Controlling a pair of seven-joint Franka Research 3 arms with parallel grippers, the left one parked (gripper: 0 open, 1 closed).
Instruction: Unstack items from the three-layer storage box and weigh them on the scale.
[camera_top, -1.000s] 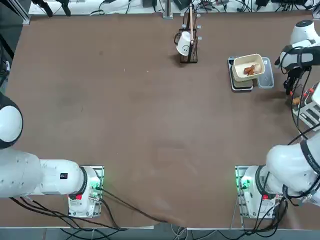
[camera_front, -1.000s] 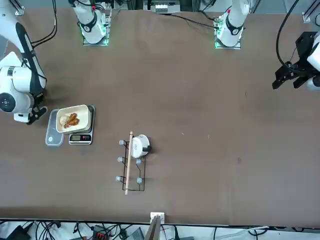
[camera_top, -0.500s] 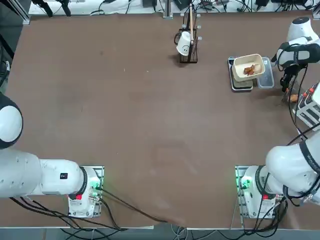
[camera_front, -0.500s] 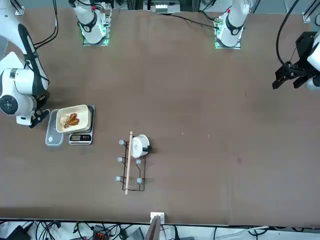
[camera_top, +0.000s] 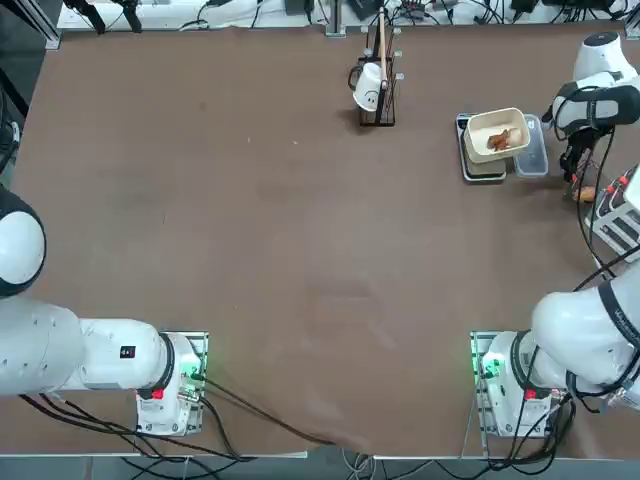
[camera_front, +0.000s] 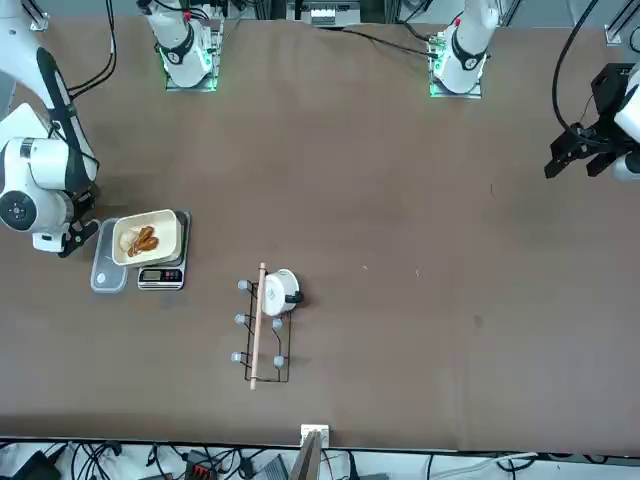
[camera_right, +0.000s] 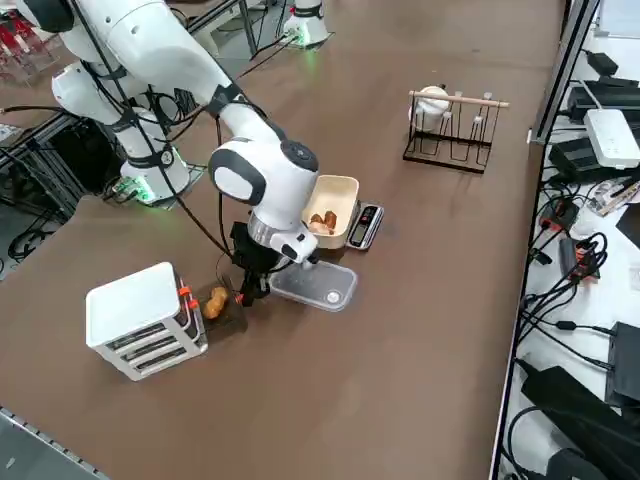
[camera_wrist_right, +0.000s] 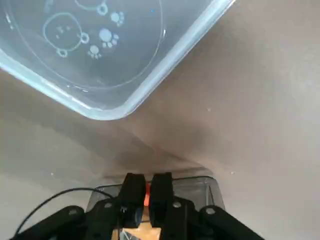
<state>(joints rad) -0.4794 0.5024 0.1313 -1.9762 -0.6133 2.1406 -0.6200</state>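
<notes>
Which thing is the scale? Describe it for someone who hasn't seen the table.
Find the cream tray of brown food pieces on the table's far right side, beyond the right gripper. The scale is the flat dark slab beneath it, its display sticking out; the clear container alongside is transparent.

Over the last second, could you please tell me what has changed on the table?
The right pincer has moved away from the white tiered storage box toward the clear plastic rectangular container. The cream rounded tray on the flat dark scale and the wire mug stand stayed put.
</notes>
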